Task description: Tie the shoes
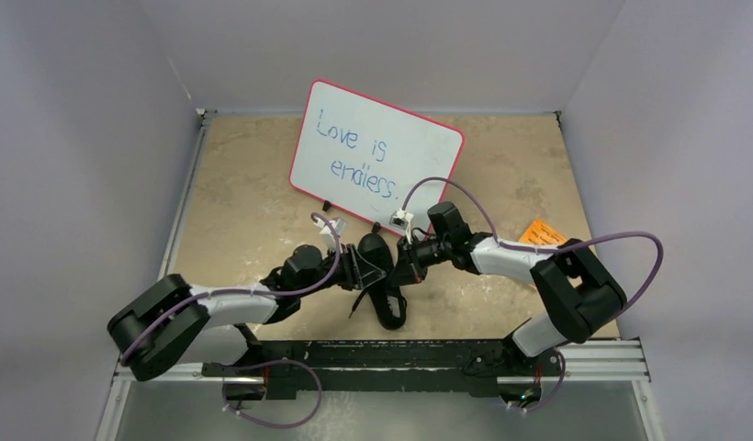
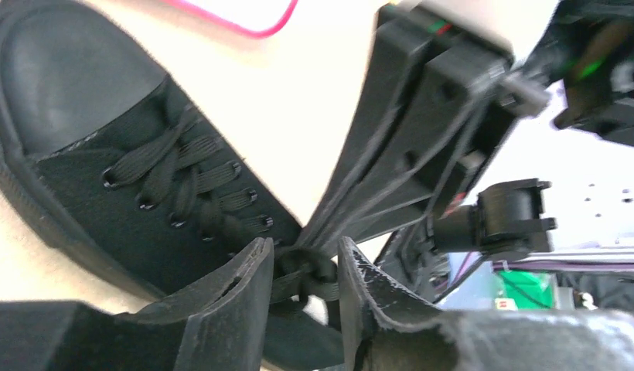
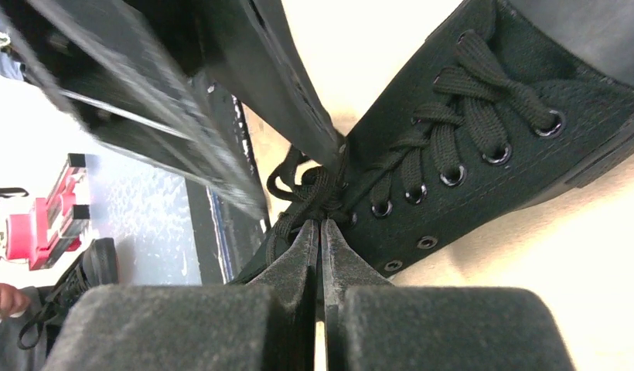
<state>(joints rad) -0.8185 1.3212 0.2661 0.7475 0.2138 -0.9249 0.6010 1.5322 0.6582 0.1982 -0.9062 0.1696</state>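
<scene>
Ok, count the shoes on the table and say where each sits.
1. The black sneaker lies mid-table, in front of the whiteboard, between the left tool and right tool, the latter pinching its laces. None appears hidden.

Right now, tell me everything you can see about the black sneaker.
The sneaker is a small all-black low-top that looks like canvas, with a smooth rubbery toe cap and metal eyelets. It rests on the tan table, toe toward the whiteboard. Its flat black laces crisscross and bunch at the top, where the left gripper is partly open around them and the right gripper, shut, meets the same bunch.
</scene>
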